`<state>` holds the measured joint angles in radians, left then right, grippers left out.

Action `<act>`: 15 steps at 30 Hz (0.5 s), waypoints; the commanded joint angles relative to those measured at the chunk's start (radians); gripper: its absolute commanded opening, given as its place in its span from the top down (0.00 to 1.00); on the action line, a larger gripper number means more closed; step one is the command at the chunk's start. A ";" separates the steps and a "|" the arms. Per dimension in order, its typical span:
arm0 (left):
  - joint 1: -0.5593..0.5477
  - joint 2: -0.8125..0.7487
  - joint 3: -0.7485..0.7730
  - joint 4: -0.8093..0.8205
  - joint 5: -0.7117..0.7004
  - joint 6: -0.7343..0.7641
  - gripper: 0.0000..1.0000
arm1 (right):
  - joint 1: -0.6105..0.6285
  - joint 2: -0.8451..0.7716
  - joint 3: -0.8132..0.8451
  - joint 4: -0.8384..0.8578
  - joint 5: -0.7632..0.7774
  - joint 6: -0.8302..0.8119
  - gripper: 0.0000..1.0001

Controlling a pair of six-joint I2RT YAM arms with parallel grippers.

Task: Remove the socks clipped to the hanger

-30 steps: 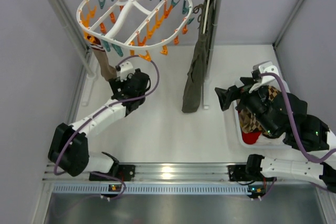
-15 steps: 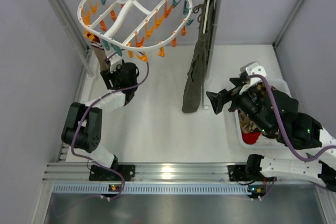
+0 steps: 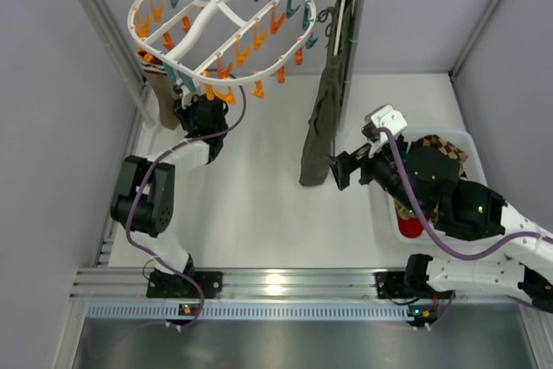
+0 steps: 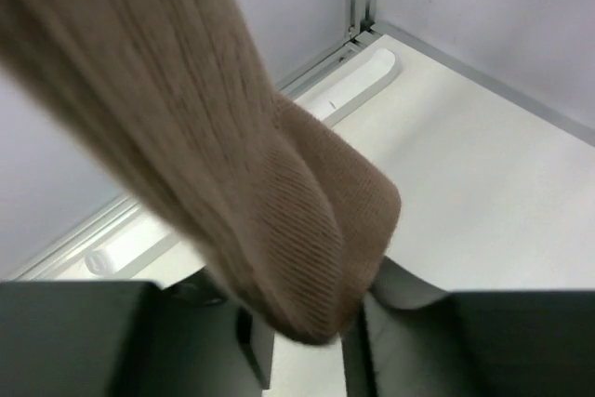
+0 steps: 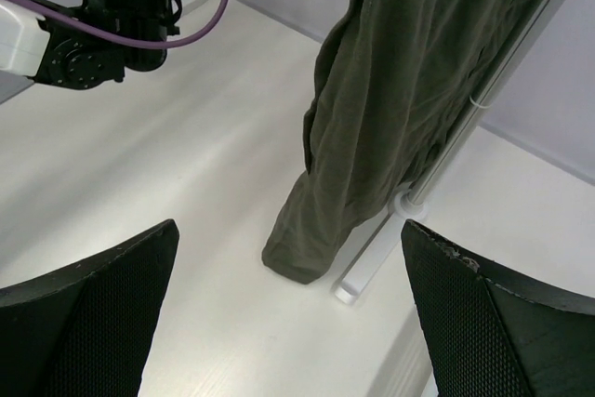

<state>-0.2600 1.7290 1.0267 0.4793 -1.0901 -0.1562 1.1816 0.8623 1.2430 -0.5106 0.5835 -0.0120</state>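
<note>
Sock [image 4: 279, 183], tan, hangs at far left from the hanger [image 3: 210, 16], its toe between the left gripper's parted fingers — the right gripper [image 3: 340, 170] is spread wide, holding nothing. A hard pull could swing the hanger, or the toe could slip out, if the clip [image 3: 147, 60] holds.

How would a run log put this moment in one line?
left jaws: around tan sock toe, grip unclear | right jaws: open, empty

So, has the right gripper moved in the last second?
Yes. The right gripper has shifted left, away from the white bin and toward the hanging olive garment.
</note>
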 commanded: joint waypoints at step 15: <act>0.024 -0.037 -0.005 0.076 -0.080 0.023 0.23 | -0.005 -0.002 -0.030 0.087 -0.020 -0.039 0.01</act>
<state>-0.2432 1.7287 1.0264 0.5011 -1.1389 -0.1356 1.1816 0.8631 1.2217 -0.4831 0.5770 -0.0345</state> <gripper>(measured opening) 0.753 0.993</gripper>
